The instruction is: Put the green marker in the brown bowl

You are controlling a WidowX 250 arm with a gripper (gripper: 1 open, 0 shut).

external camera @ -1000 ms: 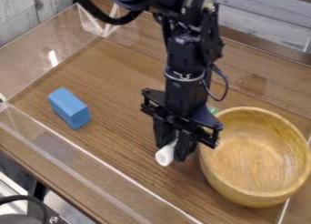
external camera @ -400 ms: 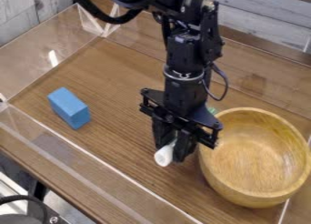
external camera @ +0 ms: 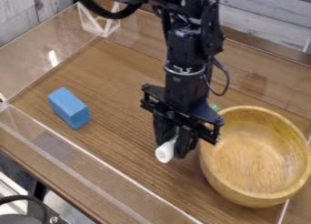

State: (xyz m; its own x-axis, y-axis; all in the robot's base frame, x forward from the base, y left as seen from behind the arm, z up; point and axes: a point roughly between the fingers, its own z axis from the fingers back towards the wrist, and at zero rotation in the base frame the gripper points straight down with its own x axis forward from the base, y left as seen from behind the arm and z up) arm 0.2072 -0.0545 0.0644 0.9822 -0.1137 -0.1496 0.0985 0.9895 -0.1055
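The brown bowl (external camera: 256, 162) serves as the landmark here: it sits on the wooden tabletop (external camera: 109, 77) toward the lower right of the view, a large round wooden bowl with a thick rim and visible grain, and nothing shows inside it. Just beside the bowl's left rim, the black robot arm (external camera: 186, 45) comes down from the top of the view and points its gripper (external camera: 174, 149) almost straight down at the tabletop. The gripper's fingers are pressed together on the green marker (external camera: 166, 153), pinching it between them so that only the marker's rounded white end sticks out below the black fingers, close to the wood; whether that end touches the wood cannot be told. The marker's green cap and label are hidden behind the gripper, though a small patch of green shows at the gripper's right side, near the bowl's upper left rim. The marker is therefore outside the bowl, to the left of its rim and held in the gripper, not resting in the hollow. Well apart from the bowl, across the tabletop to its left, a blue block (external camera: 69, 107) lies flat on the wood, clear of both the arm and the marker. Clear plastic walls (external camera: 49, 164) run round the tabletop, one along the near left edge on the far side of the block from the bowl.
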